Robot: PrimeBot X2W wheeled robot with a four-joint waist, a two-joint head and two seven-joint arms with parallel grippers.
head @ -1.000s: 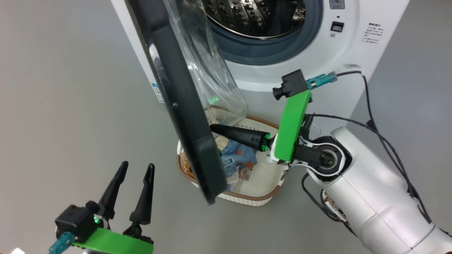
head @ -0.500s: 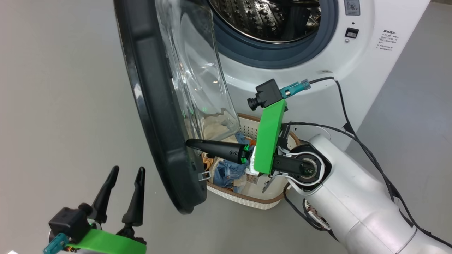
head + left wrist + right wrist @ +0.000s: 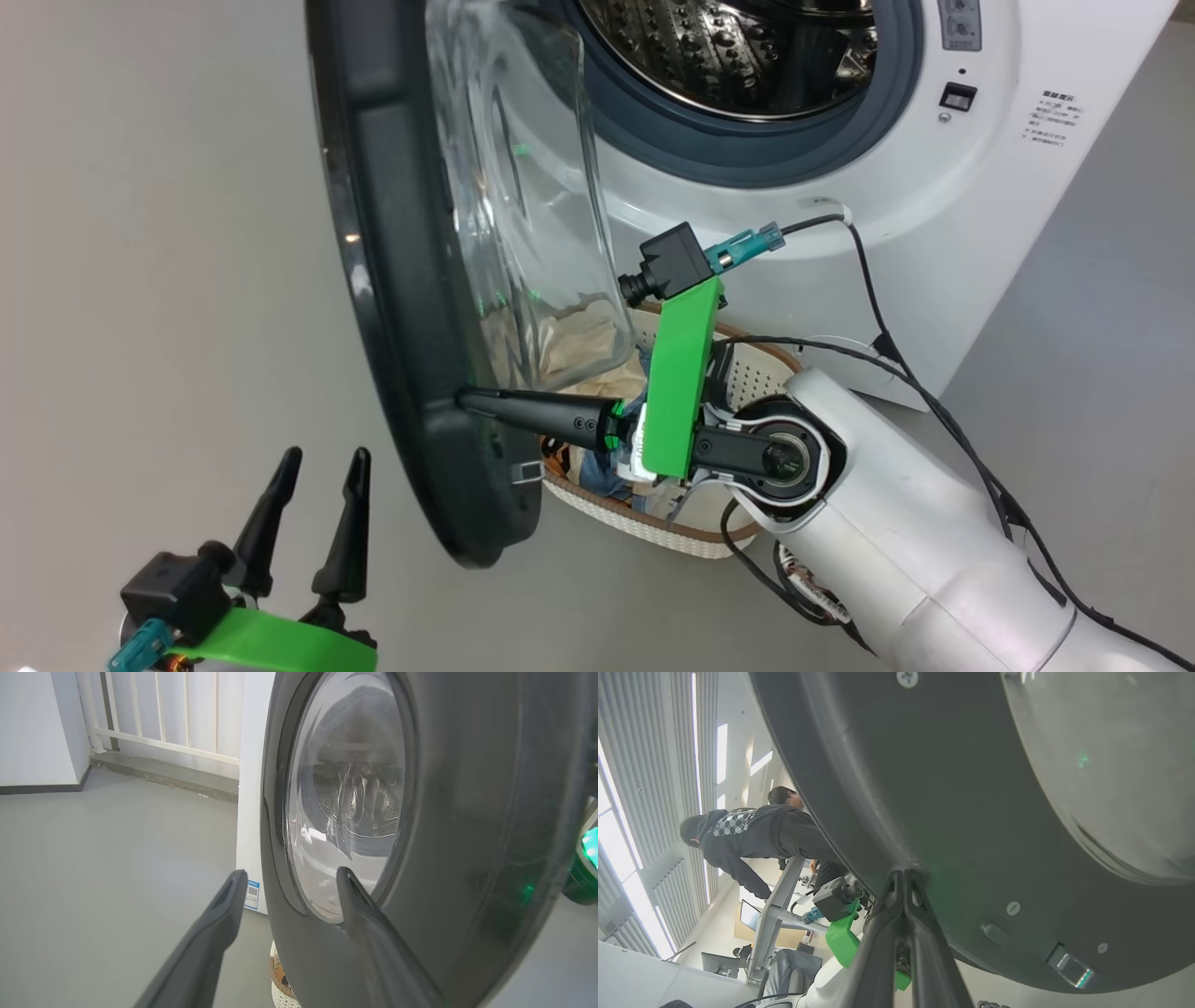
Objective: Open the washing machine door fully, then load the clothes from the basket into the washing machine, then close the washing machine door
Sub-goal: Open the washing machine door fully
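The washing machine [image 3: 934,215] stands at the top of the head view, its steel drum [image 3: 738,47] exposed. Its black door [image 3: 392,280] stands part-way open, edge-on to me, the glass bulge [image 3: 523,233] facing the machine. My right gripper [image 3: 464,399] is shut and empty, its tips pressed against the door's inner face low down [image 3: 903,875]. Below the door sits the basket [image 3: 653,537] holding the clothes: cream fabric [image 3: 569,345] seen through the glass and a blue piece [image 3: 602,476]. My left gripper [image 3: 325,455] is open on the door's outer side [image 3: 292,873], close to its rim.
Grey floor [image 3: 168,280] spreads left of the door. A white railing [image 3: 163,714] stands beyond the machine's side panel, which carries a blue label [image 3: 252,895]. Cables [image 3: 896,308] trail from my right arm. Two people [image 3: 752,835] lean at a desk in the right wrist view.
The door has swung wider, away from the machine, with my shut right gripper moving left against its inner face. The head camera has shifted. My left gripper has stayed open.
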